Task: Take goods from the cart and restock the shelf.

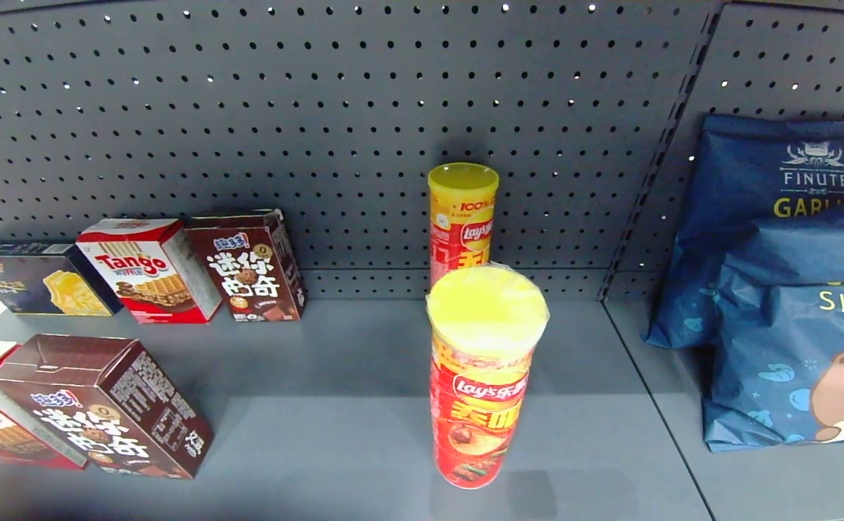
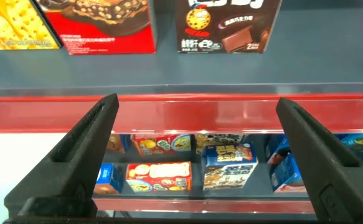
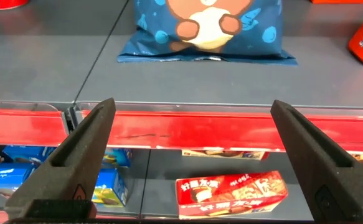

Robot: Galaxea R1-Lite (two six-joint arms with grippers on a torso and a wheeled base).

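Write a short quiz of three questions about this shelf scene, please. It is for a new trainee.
1. True or false: the left gripper is shut on a box.
2. What stands right behind the front chip can on the shelf? A) a blue bag B) a second chip can C) a wafer box
3. Fill in: the back row at the shelf's left side holds ___ boxes.

Key: 1 false, it is open and empty; 2 B; 3 three.
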